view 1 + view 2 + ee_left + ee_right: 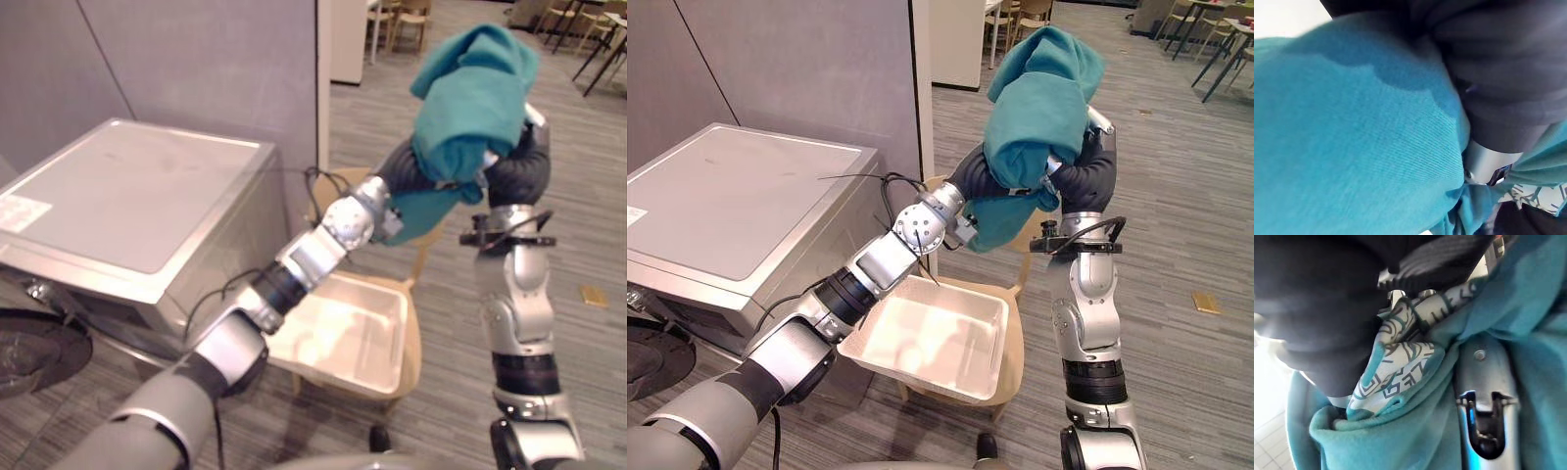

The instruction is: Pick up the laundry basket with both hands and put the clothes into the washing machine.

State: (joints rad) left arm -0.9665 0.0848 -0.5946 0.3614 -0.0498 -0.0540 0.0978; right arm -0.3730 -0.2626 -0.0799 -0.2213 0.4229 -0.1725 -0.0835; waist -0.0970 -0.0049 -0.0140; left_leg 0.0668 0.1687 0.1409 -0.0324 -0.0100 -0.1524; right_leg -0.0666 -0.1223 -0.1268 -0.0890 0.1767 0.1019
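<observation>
Teal knit cloth presses right up against both wrist cameras. It is a teal garment (470, 98) bunched in a soft heap, held high between the two raised hands and well above everything else. One fold shows a white patch with a dark grey line pattern (1396, 352).

The left hand (970, 171) goes into the heap from below and the right hand (1087, 176) stands upright against its far side. Both are buried in the fabric up to their dark covers, so whether either one grips the cloth or merely carries it cannot be told.

Beneath them a white rectangular plastic basket (999, 333) sits on the seat of a light wooden chair (411, 362) — the left forearm crosses in front of its near corner.

Beside the chair, on the robot's left, stands a silver-grey washing machine (137, 196). Its dark round door (29, 352) is cut off at the picture's edge.
</observation>
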